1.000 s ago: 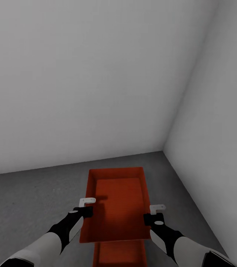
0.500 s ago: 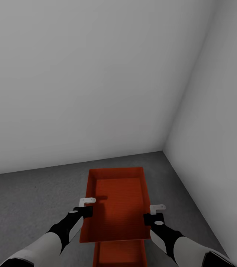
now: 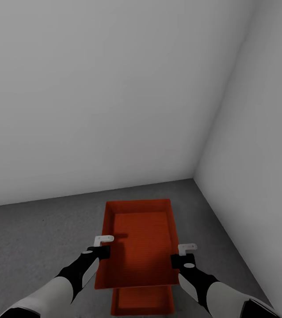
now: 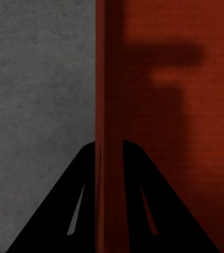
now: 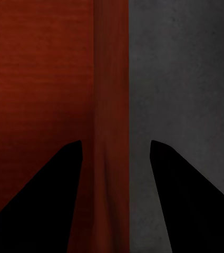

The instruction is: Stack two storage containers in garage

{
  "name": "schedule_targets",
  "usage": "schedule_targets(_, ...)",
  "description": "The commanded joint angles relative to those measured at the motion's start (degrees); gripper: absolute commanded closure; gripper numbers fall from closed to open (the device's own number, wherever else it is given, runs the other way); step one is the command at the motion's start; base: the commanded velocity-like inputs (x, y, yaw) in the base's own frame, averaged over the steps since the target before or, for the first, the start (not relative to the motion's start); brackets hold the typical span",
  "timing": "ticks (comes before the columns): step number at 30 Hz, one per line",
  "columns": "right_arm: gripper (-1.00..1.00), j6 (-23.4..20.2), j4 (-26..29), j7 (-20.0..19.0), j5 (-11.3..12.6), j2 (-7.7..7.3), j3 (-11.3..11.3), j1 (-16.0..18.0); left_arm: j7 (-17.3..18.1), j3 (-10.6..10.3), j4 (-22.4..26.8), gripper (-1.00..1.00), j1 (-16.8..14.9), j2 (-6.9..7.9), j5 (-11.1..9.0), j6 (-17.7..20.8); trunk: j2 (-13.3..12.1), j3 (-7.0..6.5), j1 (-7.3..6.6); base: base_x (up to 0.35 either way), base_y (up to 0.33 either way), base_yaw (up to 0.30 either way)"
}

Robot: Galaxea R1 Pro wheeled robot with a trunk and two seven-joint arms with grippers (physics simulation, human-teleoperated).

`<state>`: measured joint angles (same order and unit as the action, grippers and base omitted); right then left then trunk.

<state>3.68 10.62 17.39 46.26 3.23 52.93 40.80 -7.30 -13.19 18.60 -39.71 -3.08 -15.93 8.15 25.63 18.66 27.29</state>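
A bare corner of the garage: two plain white-grey walls (image 3: 114, 97) meet at a vertical seam on the right, and below them lies the floor (image 3: 30, 234), a dark grey, rough, matte concrete surface with fine speckles. Two orange-red storage containers are in view, both rectangular, open-topped, thin-walled and finely ribbed on the inside. The upper container (image 3: 143, 247) is held level between the two arms, its long side pointing toward the corner. The lower container (image 3: 143, 302) shows just beneath its near edge, close to the bottom of the head view; whether the two touch cannot be told. Two arms reach forward, each with a white forearm, a black wrist and a small white bracket on top. The left end effector (image 3: 102, 251) sits at the upper container's left wall; in the left wrist view its two dark fingers (image 4: 75, 211) stand on either side of that thin wall (image 4: 109, 132), pinching it. The right end effector (image 3: 179, 259) sits at the right wall; in the right wrist view its fingers (image 5: 38, 211) straddle the wall (image 5: 112, 132) with a gap showing on the outer side, so it looks spread rather than clamped.
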Motion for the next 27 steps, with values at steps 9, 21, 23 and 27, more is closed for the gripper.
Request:
schedule_targets(9, 1.00, -1.8, -0.2, 0.2, 1.8, 0.00, 0.0, 0.1, -0.8, -2.5, 0.4, 1.00, 0.0, 0.09, -0.4, 0.5, 0.1, 0.09, 0.03, -0.002, 0.000, 0.000)
schedule_targets(21, 1.00, -1.8, -0.2, 0.2, 1.8, -0.02, 0.0, 0.1, -0.8, -2.5, 0.4, 1.00, 0.0, 0.09, -0.4, 0.6, 0.1, 0.09, 0.03, -0.088, 0.000, 0.000)
schedule_targets(23, 1.00, -1.8, -0.2, 0.2, 1.8, -0.03, 0.0, 0.1, -0.8, -2.5, 0.4, 1.00, 0.0, 0.09, -0.4, 0.5, 0.1, 0.09, 0.03, -0.026, 0.000, 0.000)
schedule_targets(27, 1.00, -1.8, -0.2, 0.2, 1.8, 0.01, 0.0, 0.1, -0.8, -2.5, 0.4, 1.00, 0.0, 0.09, -0.4, 0.4, 0.1, 0.09, 0.03, -0.007, 0.000, 0.000)
